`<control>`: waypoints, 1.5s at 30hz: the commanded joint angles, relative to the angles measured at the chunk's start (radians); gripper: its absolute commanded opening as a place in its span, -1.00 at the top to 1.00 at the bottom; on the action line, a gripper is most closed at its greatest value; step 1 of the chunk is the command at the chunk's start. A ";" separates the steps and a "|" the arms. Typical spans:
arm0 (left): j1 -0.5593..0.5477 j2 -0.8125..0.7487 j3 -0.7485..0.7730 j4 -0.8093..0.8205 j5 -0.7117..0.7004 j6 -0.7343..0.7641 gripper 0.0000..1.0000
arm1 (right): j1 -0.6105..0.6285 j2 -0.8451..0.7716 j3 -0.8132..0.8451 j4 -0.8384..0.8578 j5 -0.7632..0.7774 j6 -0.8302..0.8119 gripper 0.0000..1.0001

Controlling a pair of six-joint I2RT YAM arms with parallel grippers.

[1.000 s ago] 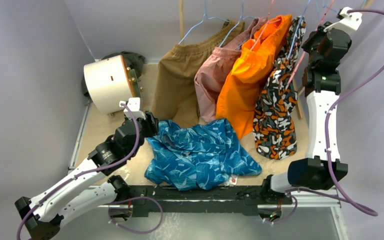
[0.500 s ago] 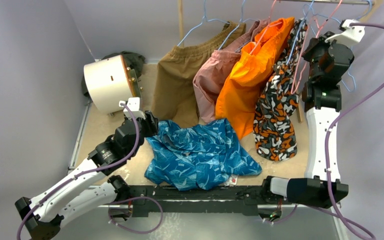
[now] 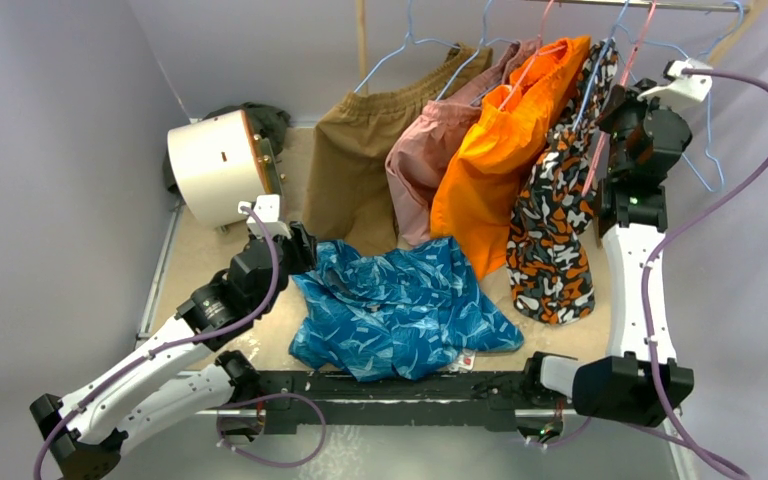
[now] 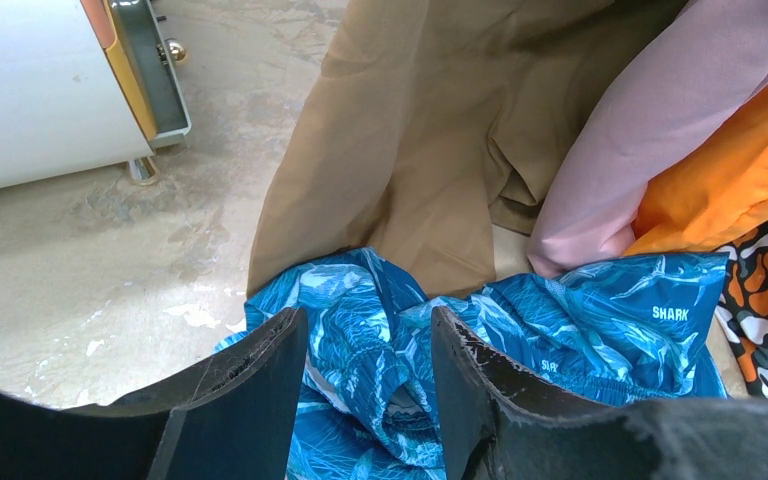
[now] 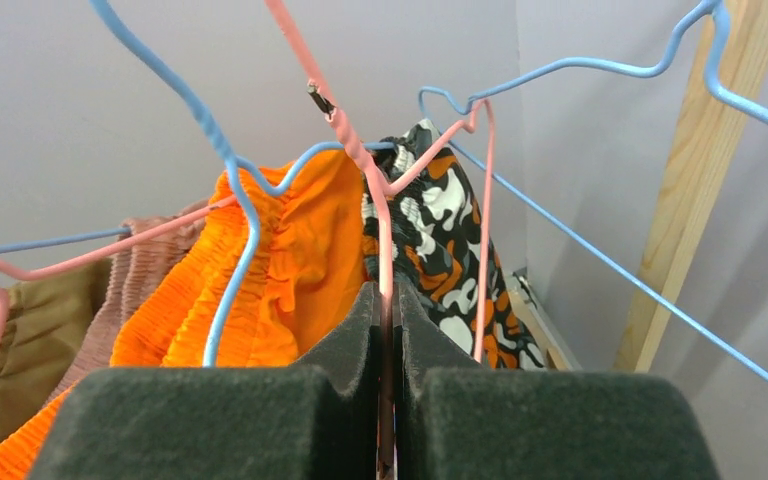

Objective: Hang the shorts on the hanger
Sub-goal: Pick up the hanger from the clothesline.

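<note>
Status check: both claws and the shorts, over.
Left claw open over shorts, on table. Right claw shut on hanger. Blue hangers crowd it either side.

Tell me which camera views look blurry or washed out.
Top external: even, soft light, no hard shadows. Left wrist: the shorts are sharp enough to read the print, the white drum nearly washes out. Right wrist: the pads look soft close to the lens, the hanger is crisp.
</note>
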 commanded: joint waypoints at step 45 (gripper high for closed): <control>0.007 0.029 0.039 0.036 0.002 -0.014 0.04 | -0.056 -0.086 -0.107 0.446 -0.163 0.158 1.00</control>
